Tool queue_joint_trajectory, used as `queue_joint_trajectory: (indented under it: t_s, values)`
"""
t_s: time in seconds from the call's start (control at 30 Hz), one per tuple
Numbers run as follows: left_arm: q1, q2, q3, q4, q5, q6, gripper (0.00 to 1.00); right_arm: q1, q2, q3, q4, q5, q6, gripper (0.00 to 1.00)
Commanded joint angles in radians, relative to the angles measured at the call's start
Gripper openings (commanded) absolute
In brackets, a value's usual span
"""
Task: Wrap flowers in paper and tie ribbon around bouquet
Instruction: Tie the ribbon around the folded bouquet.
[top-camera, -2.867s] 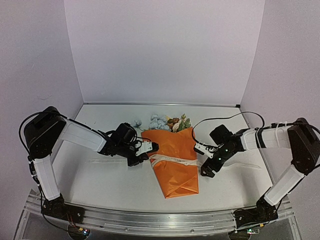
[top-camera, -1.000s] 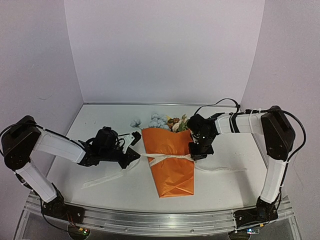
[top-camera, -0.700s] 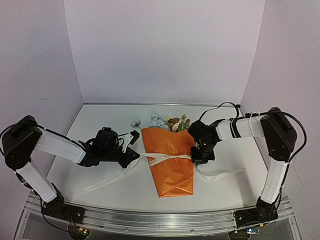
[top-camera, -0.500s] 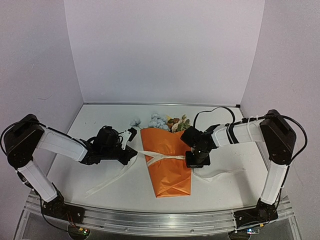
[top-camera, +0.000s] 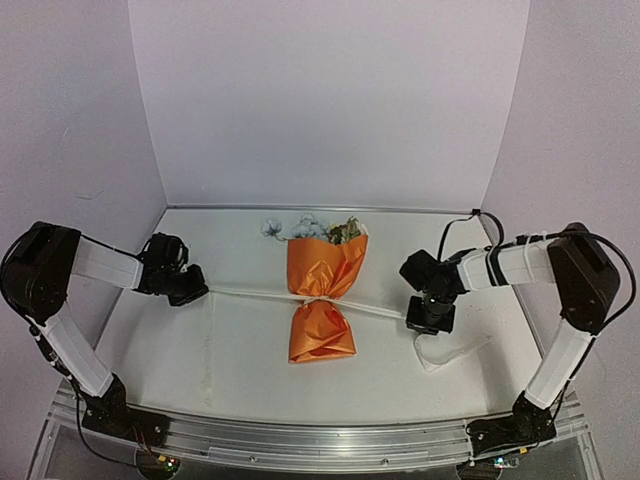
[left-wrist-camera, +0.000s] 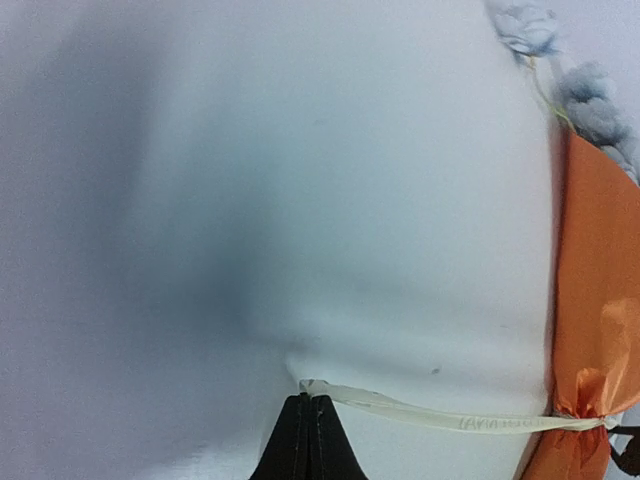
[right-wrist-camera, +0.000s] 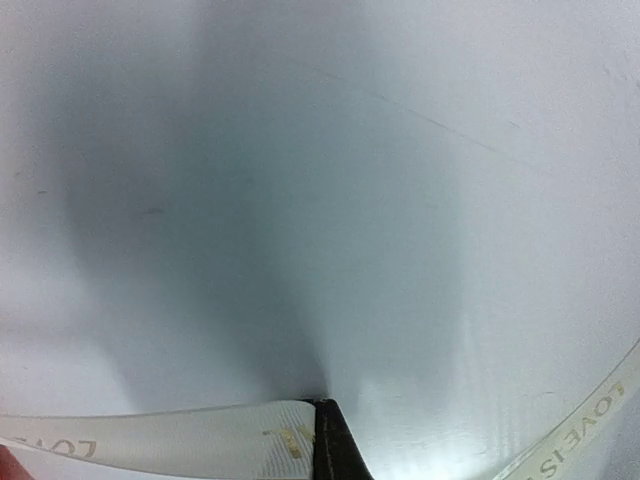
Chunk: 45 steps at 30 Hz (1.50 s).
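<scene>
Here the ribbon (top-camera: 250, 293) cinches the waist of the bouquet (top-camera: 322, 270) lying mid-scene, flowers (top-camera: 312, 229) pointing away from me, and runs taut crosswise, one side clamped in my left gripper (top-camera: 195, 291), the other in my right gripper (top-camera: 413, 320), the right one nearer.

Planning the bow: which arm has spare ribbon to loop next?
Either, probably. The right gripper holds the ribbon with a loose tail beside it; the left gripper has a loose tail too.
</scene>
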Motion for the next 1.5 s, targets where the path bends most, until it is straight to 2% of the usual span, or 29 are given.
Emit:
queue_joint_trajectory:
  t_s: [0.0,0.07,0.4,0.57,0.8,1.07,1.3,1.47]
  values:
    - [0.173,-0.043,-0.052,-0.087,-0.023,-0.13,0.0,-0.088,-0.147,-0.163,-0.038,0.102,0.055,0.0]
    - [0.216,-0.053,-0.06,-0.086,-0.025,-0.142,0.0,-0.1,-0.195,-0.205,-0.037,0.117,0.043,0.0]
    - [0.298,-0.102,-0.076,-0.126,-0.085,-0.15,0.0,-0.205,-0.322,-0.346,-0.028,0.087,0.059,0.0]
    - [0.315,-0.144,-0.102,-0.132,-0.125,-0.13,0.0,-0.268,-0.377,-0.399,-0.028,0.048,0.066,0.0]
    - [0.317,-0.184,-0.091,-0.157,-0.207,-0.1,0.0,-0.289,-0.398,-0.417,-0.048,0.023,0.054,0.0]
    - [0.341,-0.2,0.004,-0.218,-0.248,-0.068,0.0,-0.299,-0.423,-0.397,-0.077,0.004,0.037,0.0]
    - [0.341,-0.323,0.11,-0.332,-0.332,0.025,0.0,-0.298,-0.55,-0.33,-0.252,-0.017,-0.07,0.0]
    - [0.34,-0.376,0.176,-0.372,-0.36,0.088,0.0,-0.254,-0.562,-0.223,-0.373,-0.038,-0.167,0.0]
